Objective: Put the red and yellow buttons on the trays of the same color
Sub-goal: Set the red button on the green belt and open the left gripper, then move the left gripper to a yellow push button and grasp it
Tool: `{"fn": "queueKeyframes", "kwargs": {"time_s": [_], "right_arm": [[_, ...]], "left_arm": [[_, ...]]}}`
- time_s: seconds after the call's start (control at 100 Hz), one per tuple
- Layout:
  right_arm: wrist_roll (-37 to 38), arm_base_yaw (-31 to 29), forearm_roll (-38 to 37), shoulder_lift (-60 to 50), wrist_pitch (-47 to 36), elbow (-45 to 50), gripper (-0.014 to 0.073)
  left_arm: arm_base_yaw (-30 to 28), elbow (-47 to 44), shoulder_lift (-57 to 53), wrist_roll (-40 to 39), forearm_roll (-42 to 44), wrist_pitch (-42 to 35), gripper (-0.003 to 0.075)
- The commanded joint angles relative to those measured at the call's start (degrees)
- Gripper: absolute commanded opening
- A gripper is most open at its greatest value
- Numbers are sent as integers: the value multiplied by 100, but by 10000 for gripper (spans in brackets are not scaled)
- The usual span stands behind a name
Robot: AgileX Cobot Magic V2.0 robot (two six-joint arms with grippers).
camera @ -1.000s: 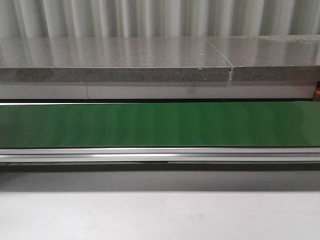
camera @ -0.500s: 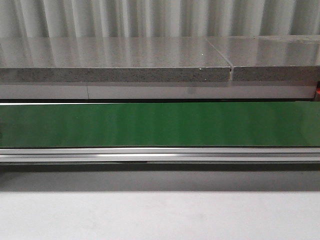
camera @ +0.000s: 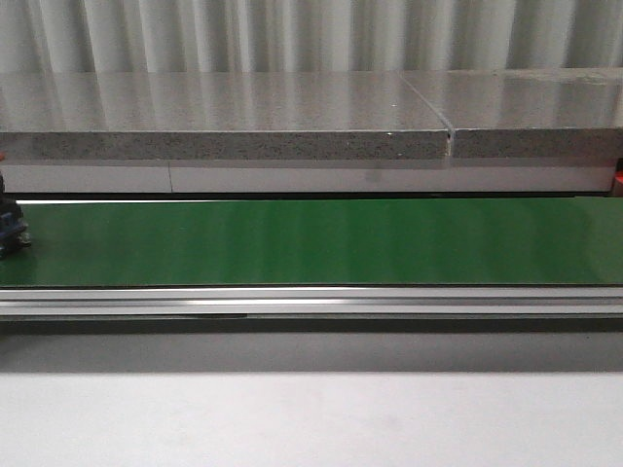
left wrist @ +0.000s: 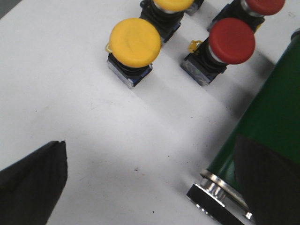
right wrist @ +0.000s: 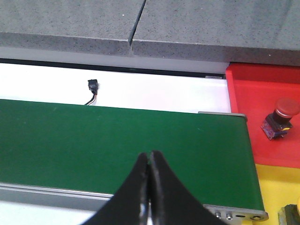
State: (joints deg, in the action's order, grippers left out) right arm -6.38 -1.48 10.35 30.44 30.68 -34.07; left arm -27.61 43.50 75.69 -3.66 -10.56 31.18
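In the left wrist view, two yellow buttons [left wrist: 135,41] [left wrist: 172,3] and two red buttons [left wrist: 232,41] [left wrist: 264,5] stand on the white table beside the end of the green belt [left wrist: 281,103]. My left gripper [left wrist: 150,157] is open above bare table, short of the buttons. In the right wrist view, my right gripper [right wrist: 149,158] is shut and empty over the belt [right wrist: 117,145]. A red button [right wrist: 281,117] sits in the red tray [right wrist: 253,84]. The yellow tray [right wrist: 276,183] lies beside it. A small dark button [camera: 12,229] shows at the belt's left edge in the front view.
A grey stone ledge [camera: 224,144] runs behind the belt [camera: 311,243], and an aluminium rail [camera: 311,302] runs along its front. The belt's end roller [left wrist: 220,187] is near my left gripper. A small black connector [right wrist: 93,86] lies on the white strip behind the belt.
A dark button has come into the front view at the left edge of the belt. Nothing else there differs.
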Motion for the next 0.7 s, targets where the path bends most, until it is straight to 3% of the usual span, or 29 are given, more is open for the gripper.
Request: {"fn": "queueKeyframes", "kwargs": {"time_s": [0.0,0.69], "right_arm": [[-43,0,29,-6,-380,-143,-68],[-43,0,29,-6,-380,-143,-68]], "left_arm": [[-15,152,65,-33,32,-391,689],[-15,1131,1401,-33,146,-373,689]]}}
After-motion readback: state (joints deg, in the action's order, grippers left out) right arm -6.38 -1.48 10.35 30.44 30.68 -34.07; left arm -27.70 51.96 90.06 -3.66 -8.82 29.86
